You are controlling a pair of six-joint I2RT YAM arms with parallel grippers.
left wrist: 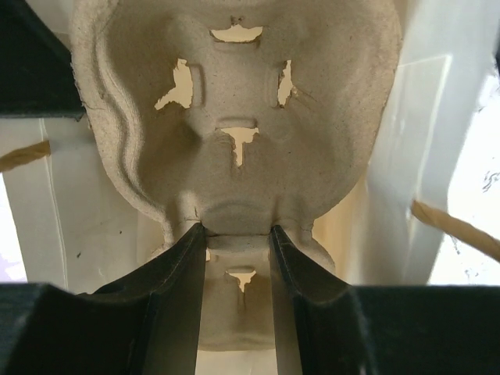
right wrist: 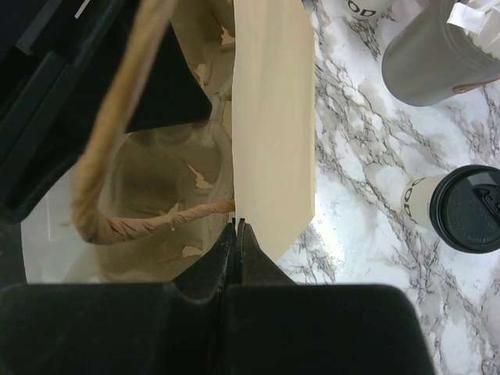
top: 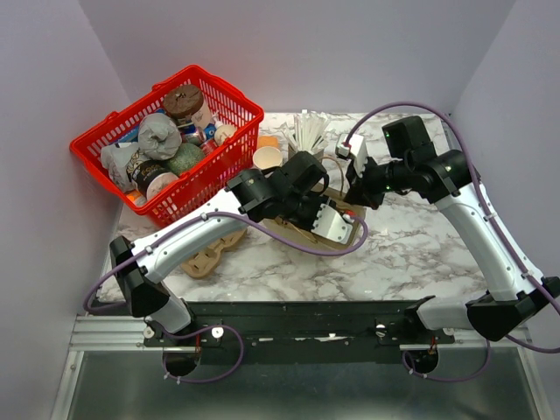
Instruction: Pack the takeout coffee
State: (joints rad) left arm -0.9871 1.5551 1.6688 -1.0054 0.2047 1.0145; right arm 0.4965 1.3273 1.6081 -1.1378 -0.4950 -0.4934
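Top view first: one red basket (top: 229, 96) and one spare carrier (top: 208, 255) sit well left of both sets of jaws. Left wrist cam: the left gripper (left wrist: 237, 234) has its two fingers clamped on the middle strip of one pulp tray (left wrist: 234, 101), with the paper bag (left wrist: 406, 156) walling both sides. Right wrist cam: the right gripper (right wrist: 238, 226) is pinched tight on the bag's edge, one twine handle (right wrist: 117, 156) loops left, and the one takeout coffee (right wrist: 461, 207) stands on the marble right of the jaws, with one grey cup (right wrist: 437, 58) further ahead.
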